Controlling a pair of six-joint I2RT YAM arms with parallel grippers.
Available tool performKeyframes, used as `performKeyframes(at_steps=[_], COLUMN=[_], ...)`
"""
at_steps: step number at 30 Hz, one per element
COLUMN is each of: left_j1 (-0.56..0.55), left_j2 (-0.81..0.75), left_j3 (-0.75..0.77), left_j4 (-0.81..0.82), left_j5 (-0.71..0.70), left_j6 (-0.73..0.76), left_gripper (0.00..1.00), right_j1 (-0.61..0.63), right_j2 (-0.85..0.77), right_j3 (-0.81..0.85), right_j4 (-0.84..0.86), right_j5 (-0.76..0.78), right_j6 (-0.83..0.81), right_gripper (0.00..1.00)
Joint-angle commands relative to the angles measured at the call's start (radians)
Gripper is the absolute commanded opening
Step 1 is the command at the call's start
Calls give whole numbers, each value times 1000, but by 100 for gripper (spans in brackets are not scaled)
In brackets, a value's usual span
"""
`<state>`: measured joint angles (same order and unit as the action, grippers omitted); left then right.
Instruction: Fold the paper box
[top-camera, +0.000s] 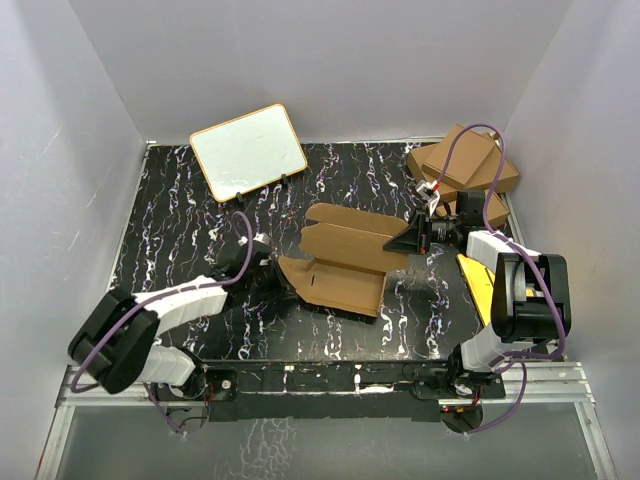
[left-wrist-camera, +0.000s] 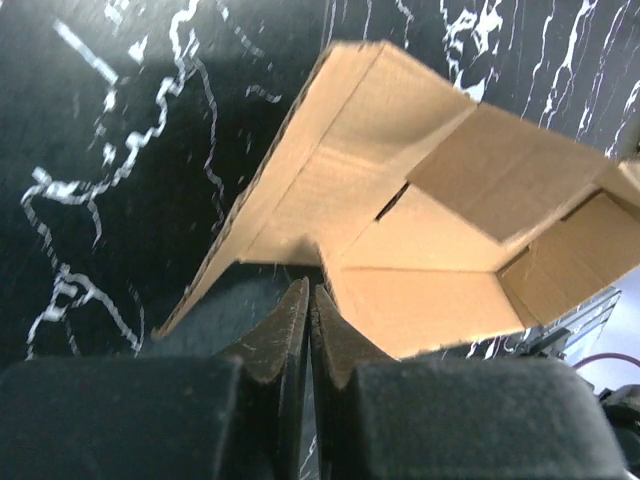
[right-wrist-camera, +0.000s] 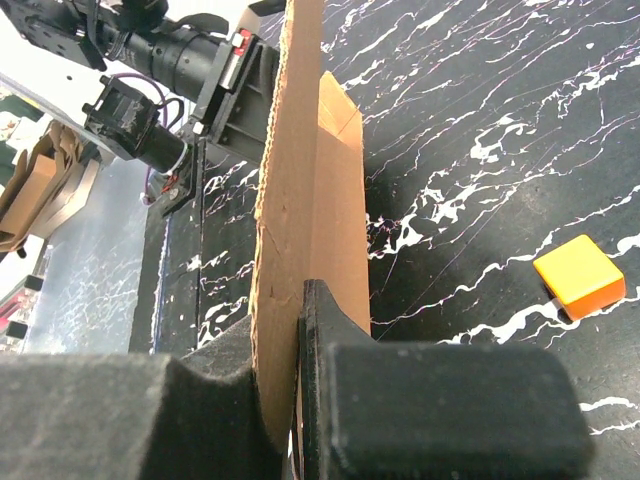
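The right gripper (right-wrist-camera: 293, 305) clamps the paper box (top-camera: 345, 262) by its right flap; the left gripper (left-wrist-camera: 310, 300) is clenched, tips at its left flap.

Black marbled table (top-camera: 180, 200): paper box (top-camera: 345, 262), cartons (top-camera: 465, 170)

walls (top-camera: 330, 60): plain pale lavender-white, at the back and both sides
table (top-camera: 170, 220): black, glossy, with white marble veins
rail (top-camera: 565, 380): silver metal along the near edge
whiteboard (top-camera: 248, 150): wood-framed, blank, propped tilted at the back left
cartons (top-camera: 465, 165): brown, stacked in the back right corner
yellow sheet (top-camera: 478, 285): near the right edge, partly hidden
light: soft and even, faint glare on the table
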<state>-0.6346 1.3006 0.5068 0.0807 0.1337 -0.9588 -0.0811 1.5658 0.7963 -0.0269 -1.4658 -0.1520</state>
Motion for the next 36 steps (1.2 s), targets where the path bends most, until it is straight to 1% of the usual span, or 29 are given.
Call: performKeyframes(at_steps=[1,5,9,12,14,15,18,20,21,23,24,25,26,29,32,36], left_j1=[-8,-10,-10,-10,-9,-6,2,7,10,23,31,42,55,113,157,171], left_j2=[76,112,123,88,18,-30,-202,-300,-344,-408,-424,-431,-423,-361,-291,-203], left_j3=[86,110,118,110,108,109,126,129,118,81,56,33,16,40,62,68], left_j4=[82,171,196,140,57,8,-149,-228,-249,-250,-229,-203,-182,-174,-170,-122], left_j5=[9,35,85,90,40,4,-123,-203,-236,-258,-248,-229,-202,-118,-41,50], left_j6=[50,90,136,176,212,236,291,320,333,353,358,361,367,385,395,365], left_gripper=[3,4,5,6,7,9,24,39,49,63,67,69,69,70,69,66], right_j1=[-4,-2,-3,-2,-3,-4,-4,-3,-3,-3,-3,-2,-3,0,1,2], right_j2=[3,2,4,7,10,13,26,33,38,43,49,53,56,63,55,42], right_j3=[42,41,42,51,72,87,129,152,156,164,168,175,188,214,220,210], right_j4=[31,30,27,9,-51,-95,-240,-315,-332,-354,-372,-403,-438,-537,-557,-542], right_j5=[-52,-50,-48,-48,-48,-51,-60,-66,-72,-79,-81,-80,-81,-82,-71,-60], right_j6=[-32,-35,-39,-61,-117,-159,-277,-353,-372,-399,-416,-444,-492,-588,-607,-604], right_gripper=[8,8,8,8,8,8,8,8,8,8,8,8,8,8,8,8])
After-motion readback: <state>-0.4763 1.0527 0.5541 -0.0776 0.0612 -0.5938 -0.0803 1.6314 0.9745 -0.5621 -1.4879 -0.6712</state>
